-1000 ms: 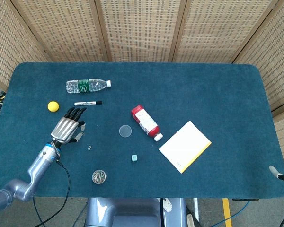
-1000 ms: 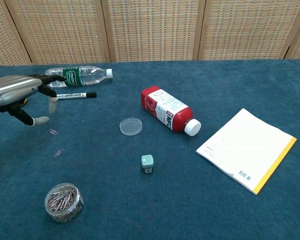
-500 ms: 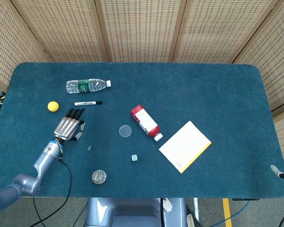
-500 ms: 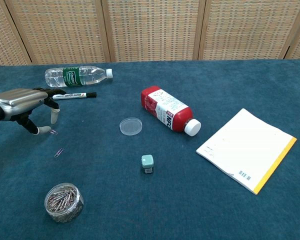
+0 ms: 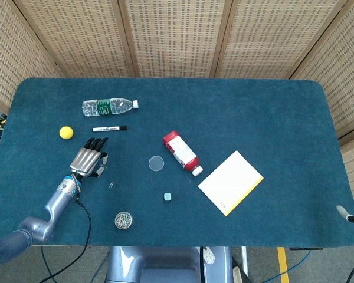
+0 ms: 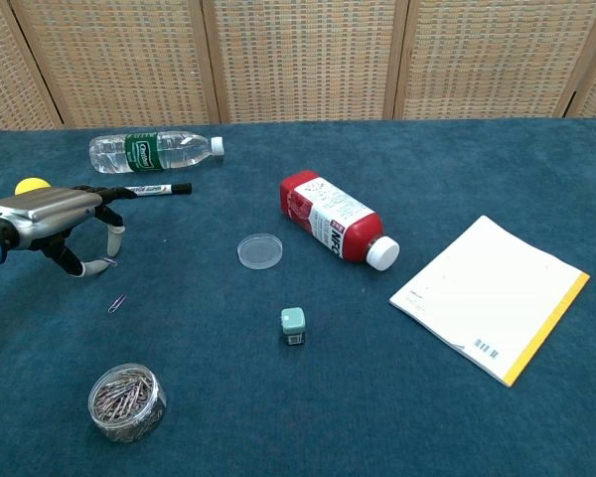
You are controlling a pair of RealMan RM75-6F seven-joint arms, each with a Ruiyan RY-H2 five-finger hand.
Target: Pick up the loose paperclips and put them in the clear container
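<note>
- Chest view shows a loose paperclip lying flat on the blue table, just in front of the left hand and apart from it.
- A second paperclip sits right at the left hand's fingertips; whether it is pinched or merely touched cannot be told.
- The left hand hovers low, palm down, with its fingers curled toward the cloth.
- The clear container, already full of clips, stands near the front edge, well apart from the hand.
- Its round lid lies separately near mid-table, beside a red bottle on its side.
- Further back lie a marker, a water bottle and a yellow ball.
- A small green cube and a notepad lie to the right.
- Head view catches only a tip of the right hand at the frame's edge, its state unclear.
</note>
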